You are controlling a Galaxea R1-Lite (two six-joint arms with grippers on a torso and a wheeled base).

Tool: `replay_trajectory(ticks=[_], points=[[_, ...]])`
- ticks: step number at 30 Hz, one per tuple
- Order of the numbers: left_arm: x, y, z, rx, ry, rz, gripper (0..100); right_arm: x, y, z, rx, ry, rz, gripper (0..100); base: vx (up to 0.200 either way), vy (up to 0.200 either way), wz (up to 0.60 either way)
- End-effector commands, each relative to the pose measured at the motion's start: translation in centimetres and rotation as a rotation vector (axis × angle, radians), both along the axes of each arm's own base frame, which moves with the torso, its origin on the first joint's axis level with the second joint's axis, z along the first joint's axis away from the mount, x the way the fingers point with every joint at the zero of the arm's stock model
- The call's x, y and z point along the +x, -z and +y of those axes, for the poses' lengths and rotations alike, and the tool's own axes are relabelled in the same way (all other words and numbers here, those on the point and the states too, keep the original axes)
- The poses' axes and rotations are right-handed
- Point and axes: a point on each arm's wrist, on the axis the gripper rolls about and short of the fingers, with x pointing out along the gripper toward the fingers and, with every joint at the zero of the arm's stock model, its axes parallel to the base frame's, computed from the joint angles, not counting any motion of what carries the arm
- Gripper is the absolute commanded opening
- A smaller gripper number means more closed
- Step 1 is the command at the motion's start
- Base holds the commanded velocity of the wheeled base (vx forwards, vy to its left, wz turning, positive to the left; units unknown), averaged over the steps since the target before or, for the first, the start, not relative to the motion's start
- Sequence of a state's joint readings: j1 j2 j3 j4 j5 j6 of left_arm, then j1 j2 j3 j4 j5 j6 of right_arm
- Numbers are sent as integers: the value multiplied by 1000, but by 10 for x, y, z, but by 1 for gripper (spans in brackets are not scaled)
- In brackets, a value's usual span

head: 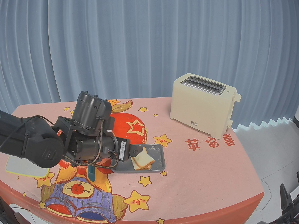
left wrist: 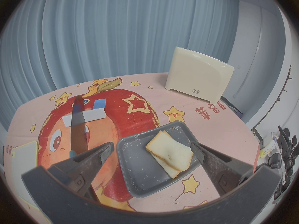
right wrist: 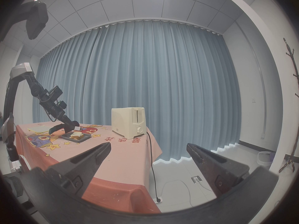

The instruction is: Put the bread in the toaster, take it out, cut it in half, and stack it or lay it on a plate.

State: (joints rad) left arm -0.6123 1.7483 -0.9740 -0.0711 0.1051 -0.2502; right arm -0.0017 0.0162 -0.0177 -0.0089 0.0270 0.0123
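Note:
Two pale bread slices point(head: 142, 161) lie stacked on a grey tray point(head: 157, 154) near the table's middle. My left gripper point(head: 138, 151) hangs just left of the bread, low over the tray. In the left wrist view this gripper point(left wrist: 151, 150) is open, its fingertips point(left wrist: 106, 149) spread either side of the bread point(left wrist: 169, 153) and holding nothing. The cream toaster point(head: 202, 108) stands at the back right with both slots empty. Off the table's right side, my right gripper point(right wrist: 148, 148) is open and empty, facing the toaster point(right wrist: 129, 122).
A knife point(left wrist: 78, 126) with a teal handle lies on the cloth left of the tray point(left wrist: 137, 168). A white cutting board point(head: 21, 168) sits at the table's left edge. The toaster's cord point(right wrist: 151, 165) hangs down to the floor.

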Motion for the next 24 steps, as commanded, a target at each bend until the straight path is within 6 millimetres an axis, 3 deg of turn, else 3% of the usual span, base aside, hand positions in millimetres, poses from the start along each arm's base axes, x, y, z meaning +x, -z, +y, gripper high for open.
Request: replay_trajectory(ticks=[1,6,13,19,22,24], points=[[-3,-6,2,-9,-1,-17,100,0,5,0,0,-1,1,100,0,0,0],[-3,-9,4,-11,-8,-30,100,0,5,0,0,-1,1,100,0,0,0],[-17,-39,20,-19,-95,-147,100,0,5,0,0,-1,1,100,0,0,0],[-47,-78,58,-93,-171,-275,100,0,5,0,0,-1,1,100,0,0,0],[-57,-86,70,-107,-192,-308,100,0,5,0,0,-1,1,100,0,0,0],[-74,-89,96,-100,-258,-350,100,0,5,0,0,-1,1,100,0,0,0]])
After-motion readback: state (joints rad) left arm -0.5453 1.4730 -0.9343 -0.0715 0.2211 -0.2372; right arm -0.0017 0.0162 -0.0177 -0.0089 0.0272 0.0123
